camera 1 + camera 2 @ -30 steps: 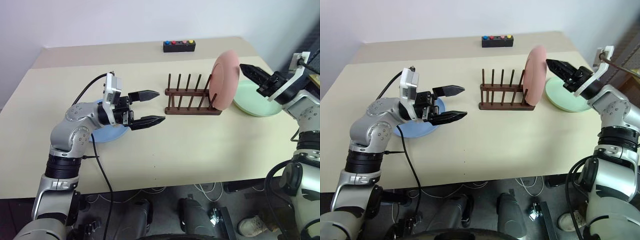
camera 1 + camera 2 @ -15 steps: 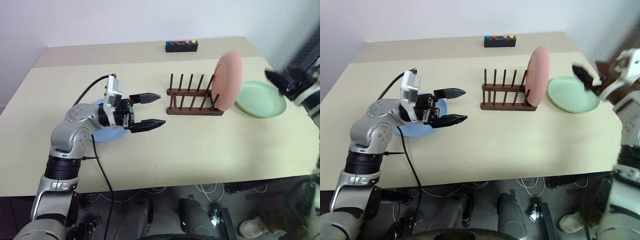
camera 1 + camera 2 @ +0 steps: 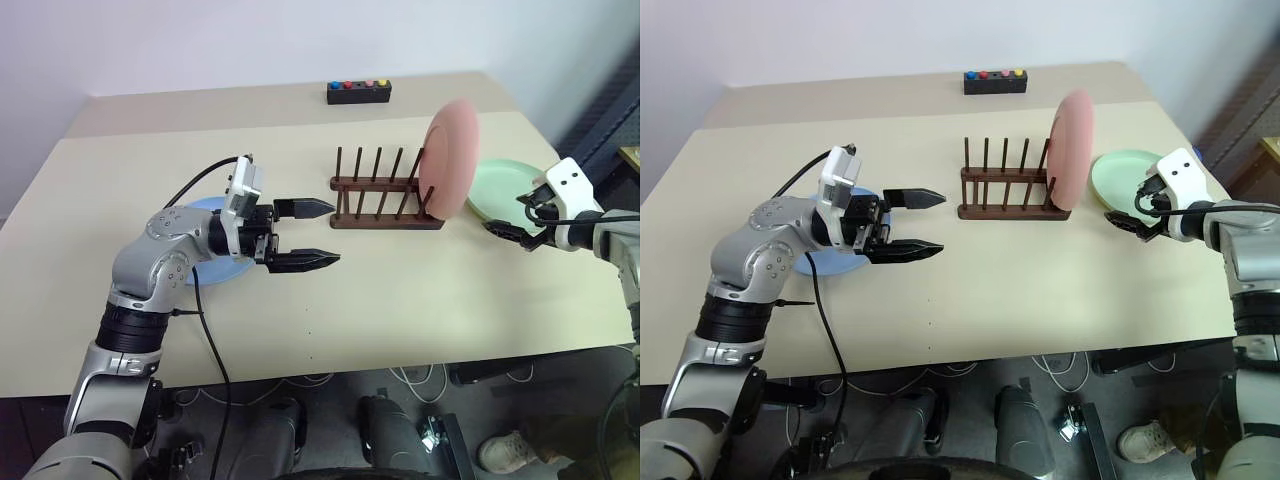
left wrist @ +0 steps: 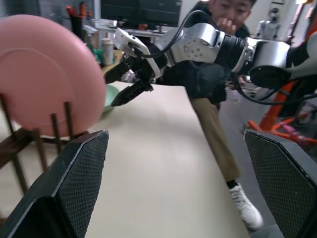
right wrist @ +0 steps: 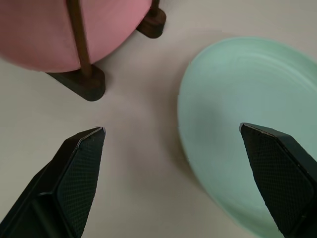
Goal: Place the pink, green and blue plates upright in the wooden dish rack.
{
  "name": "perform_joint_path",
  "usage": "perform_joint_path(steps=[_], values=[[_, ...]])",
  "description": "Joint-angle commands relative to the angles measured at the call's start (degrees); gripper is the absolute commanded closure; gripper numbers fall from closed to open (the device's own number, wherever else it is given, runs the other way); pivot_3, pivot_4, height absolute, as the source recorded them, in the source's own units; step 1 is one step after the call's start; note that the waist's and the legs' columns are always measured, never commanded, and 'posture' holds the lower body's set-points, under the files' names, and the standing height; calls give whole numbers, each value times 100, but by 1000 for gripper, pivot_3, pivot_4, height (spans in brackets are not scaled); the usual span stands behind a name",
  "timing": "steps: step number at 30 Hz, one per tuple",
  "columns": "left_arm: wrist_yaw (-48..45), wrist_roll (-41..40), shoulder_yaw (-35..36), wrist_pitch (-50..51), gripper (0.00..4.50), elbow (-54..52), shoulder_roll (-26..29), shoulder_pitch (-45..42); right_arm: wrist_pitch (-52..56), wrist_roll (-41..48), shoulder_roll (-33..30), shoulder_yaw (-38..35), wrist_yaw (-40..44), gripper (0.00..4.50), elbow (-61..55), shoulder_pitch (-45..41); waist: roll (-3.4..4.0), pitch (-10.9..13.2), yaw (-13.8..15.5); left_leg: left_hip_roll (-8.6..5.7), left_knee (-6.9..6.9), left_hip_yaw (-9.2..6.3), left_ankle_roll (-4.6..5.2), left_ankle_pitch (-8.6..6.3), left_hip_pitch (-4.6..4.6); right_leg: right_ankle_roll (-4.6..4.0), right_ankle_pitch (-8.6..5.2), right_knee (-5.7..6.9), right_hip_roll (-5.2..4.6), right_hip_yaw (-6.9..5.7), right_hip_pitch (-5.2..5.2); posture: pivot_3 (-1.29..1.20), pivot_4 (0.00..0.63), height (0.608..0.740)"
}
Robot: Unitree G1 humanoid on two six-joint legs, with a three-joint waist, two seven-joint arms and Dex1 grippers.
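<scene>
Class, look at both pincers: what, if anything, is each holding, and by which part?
Nothing is held. The left pincer and the right pincer are both open and empty.

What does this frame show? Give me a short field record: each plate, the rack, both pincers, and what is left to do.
pink plate: upright in the wooden dish rack, at its right end
green plate: flat on the table, right of the rack
blue plate: flat on the table, partly hidden under the left arm
left pincer: open, empty, above the table left of the rack
right pincer: open, empty, low by the green plate's near edge
remaining: green and blue plates not yet racked
</scene>
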Motion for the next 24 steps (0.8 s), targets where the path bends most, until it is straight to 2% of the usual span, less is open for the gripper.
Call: perform_joint_path(steps=[1, 11, 14, 20, 24], values=[[-37, -212, 145, 140, 0, -373, 143, 60, -359, -351, 193, 114, -112, 44, 873, -528, -2, 2, -19, 0, 1, 1, 0, 0, 0, 0, 0, -1, 0, 0, 1, 0, 150, 740], [191, -184, 165, 133, 0, -564, 202, 256, -905, -840, 466, 264, -101, 44, 2510, -1207, -1, 2, -33, -1, -2, 0, -1, 0, 1, 0, 1, -1, 2, 0, 0, 0, 150, 740], [227, -159, 134, 88, 0, -532, 183, 231, -875, -830, 488, 203, -29, 1334, 2665, -1316, 0, 2, -47, 0, -3, 0, -2, 1, 2, 0, 1, 1, 3, 0, 0, 0, 150, 740], [228, -193, 134, 129, 0, -497, 192, 199, -1089, -950, 493, 237, -138, 4471, 2717, -1235, 0, 2, -42, -1, -2, 0, -2, 1, 2, 0, 1, 2, 3, 0, 0, 0, 150, 740], [229, -127, 103, 76, 0, -403, 175, 198, -1248, -1038, 542, 251, -273, 4471, 2739, -1184, -3, 1, -36, -3, 0, -1, -2, 1, 2, 0, 1, 2, 2, 0, 2, 0, 150, 740]])
